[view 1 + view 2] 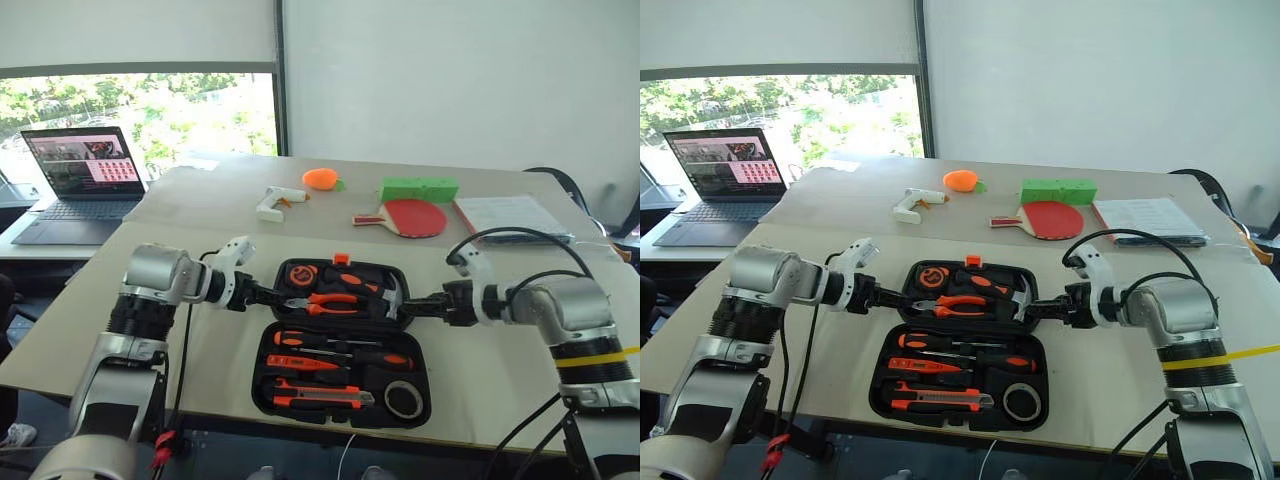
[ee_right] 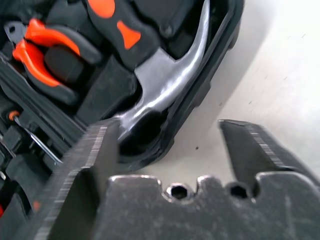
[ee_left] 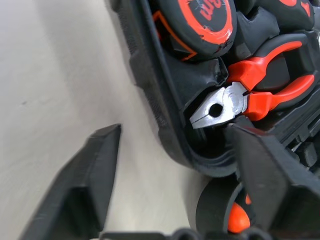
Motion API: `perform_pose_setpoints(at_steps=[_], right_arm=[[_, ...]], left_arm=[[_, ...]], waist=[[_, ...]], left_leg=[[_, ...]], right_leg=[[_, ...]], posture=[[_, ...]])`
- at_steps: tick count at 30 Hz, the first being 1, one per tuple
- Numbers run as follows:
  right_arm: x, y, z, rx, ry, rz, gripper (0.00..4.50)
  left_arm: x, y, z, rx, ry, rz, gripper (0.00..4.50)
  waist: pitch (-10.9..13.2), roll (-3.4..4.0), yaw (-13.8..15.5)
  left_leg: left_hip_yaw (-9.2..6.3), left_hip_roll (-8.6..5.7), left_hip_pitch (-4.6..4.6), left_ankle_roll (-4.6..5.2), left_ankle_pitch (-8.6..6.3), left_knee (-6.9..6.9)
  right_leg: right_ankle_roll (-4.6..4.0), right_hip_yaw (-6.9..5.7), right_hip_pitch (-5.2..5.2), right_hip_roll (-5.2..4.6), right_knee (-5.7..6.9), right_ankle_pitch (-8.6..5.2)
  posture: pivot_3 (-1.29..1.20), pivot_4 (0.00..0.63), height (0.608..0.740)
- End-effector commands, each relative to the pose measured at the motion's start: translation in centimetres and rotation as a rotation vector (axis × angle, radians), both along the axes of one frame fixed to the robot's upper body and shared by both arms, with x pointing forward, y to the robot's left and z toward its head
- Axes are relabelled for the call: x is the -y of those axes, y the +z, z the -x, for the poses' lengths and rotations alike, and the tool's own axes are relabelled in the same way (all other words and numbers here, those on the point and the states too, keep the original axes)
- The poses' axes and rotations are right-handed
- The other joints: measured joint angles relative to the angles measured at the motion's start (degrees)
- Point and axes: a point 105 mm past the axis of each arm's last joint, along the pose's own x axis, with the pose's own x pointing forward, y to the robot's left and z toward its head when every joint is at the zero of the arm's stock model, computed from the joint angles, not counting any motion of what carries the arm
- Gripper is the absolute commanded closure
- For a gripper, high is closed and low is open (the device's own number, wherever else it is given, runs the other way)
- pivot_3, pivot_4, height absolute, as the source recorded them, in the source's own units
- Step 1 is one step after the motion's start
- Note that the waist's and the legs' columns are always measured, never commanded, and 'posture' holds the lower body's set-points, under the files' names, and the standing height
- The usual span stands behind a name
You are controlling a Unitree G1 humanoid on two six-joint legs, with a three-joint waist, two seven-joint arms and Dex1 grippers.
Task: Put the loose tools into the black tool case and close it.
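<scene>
Spread black fingers (image 3: 90, 180) of the left gripper (image 1: 268, 294) straddle the far-half rim of the open black tool case (image 1: 340, 345) at nine o'clock, beside pliers (image 3: 252, 92), while the right gripper (image 1: 415, 303), fingers apart, straddles its three o'clock rim by the hammer (image 2: 165, 82).

Both arms are reaching inward, the left hand (image 1: 268, 294) and the right hand (image 1: 418, 304) pointing toward each other, fingers spread apart, gripping nothing.
</scene>
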Motion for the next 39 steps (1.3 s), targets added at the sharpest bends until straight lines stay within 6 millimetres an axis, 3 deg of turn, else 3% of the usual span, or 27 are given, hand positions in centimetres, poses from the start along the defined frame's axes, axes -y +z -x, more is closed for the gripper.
perform_pose_setpoints(at_steps=[1, 6, 7, 15, 22, 29, 34, 39], right_arm=[[-0.3, 0.4, 0.2, 0.012, 0.014, 0.013, 2.43], [-0.6, 0.4, -0.2, 0.014, 0.006, 0.002, 4.13], [-0.7, 0.5, -0.3, 0.019, 0.005, -0.005, 4.47], [-1.1, 1.8, 0.0, 0.094, 0.021, -0.07, 4.47], [-0.7, 5.3, -0.6, 0.39, -0.017, -0.085, 4.47], [-1.7, 5.9, 0.2, 0.555, 0.01, -0.069, 4.47], [-2.0, 5.6, 0.9, 0.687, 0.032, 0.011, 4.47], [-2.1, 4.2, 1.4, 0.808, 0.042, 0.108, 4.47]], left_arm=[[1.0, 0.1, 0.2, 0.013, -0.037, 0.023, 2.6], [1.4, -0.2, 0.4, 0.001, -0.051, 0.027, 4.32], [1.4, -0.3, 0.4, 0.001, -0.047, 0.027, 4.5], [1.9, 0.6, 0.6, 0.06, -0.076, 0.113, 4.5], [3.0, 4.2, -0.3, 0.379, -0.135, 0.214, 4.5], [3.6, 6.2, -0.9, 0.607, -0.161, 0.236, 4.5], [4.1, 5.7, -0.1, 0.73, -0.235, 0.178, 4.5], [3.9, 3.9, -0.4, 0.854, -0.228, 0.068, 4.5]], waist=[[0.0, 0.0, -0.04], [-0.02, 0.02, 0.2], [-0.03, 0.02, 0.19], [-0.03, 0.02, 0.07], [0.0, 0.0, 0.34], [0.0, 0.0, 0.25], [0.0, 0.01, 0.05], [0.0, 0.01, 0.17]], left_leg=[[-0.01, 0.0, 0.0, 0.0, 0.0, 0.0], [-0.03, -0.01, 0.15, 0.0, 0.0, 0.0], [-0.03, -0.02, 0.26, 0.0, 0.0, 0.0], [-0.04, -0.02, 0.32, -0.07, 0.04, 0.0], [-0.07, -0.03, 0.12, -0.09, 0.06, -0.02], [-0.09, -0.03, -0.09, -0.11, 0.06, -0.11], [-0.09, -0.03, -0.22, -0.08, 0.04, -0.15], [-0.08, -0.04, -0.22, -0.08, 0.04, -0.13]], right_leg=[[0.0, 0.0, 0.0, 0.0, 0.01, 0.0], [0.0, 0.0, 0.15, -0.01, -0.01, 0.0], [0.0, 0.01, 0.25, -0.02, -0.03, 0.0], [0.0, 0.04, 0.25, -0.01, 0.04, 0.0], [0.0, 0.03, 0.09, -0.06, 0.0, 0.0], [0.0, 0.0, -0.1, -0.08, 0.02, 0.01], [0.02, 0.0, -0.15, -0.1, 0.05, 0.02], [0.03, -0.01, -0.15, -0.11, -0.08, 0.02]], posture=[[0.0, 0.15, 0.736], [0.0, 0.15, 0.736], [0.0, 0.15, 0.736], [0.0, 0.15, 0.736], [0.0, 0.15, 0.736], [0.0, 0.15, 0.736], [0.0, 0.15, 0.736], [0.0, 0.15, 0.736]])
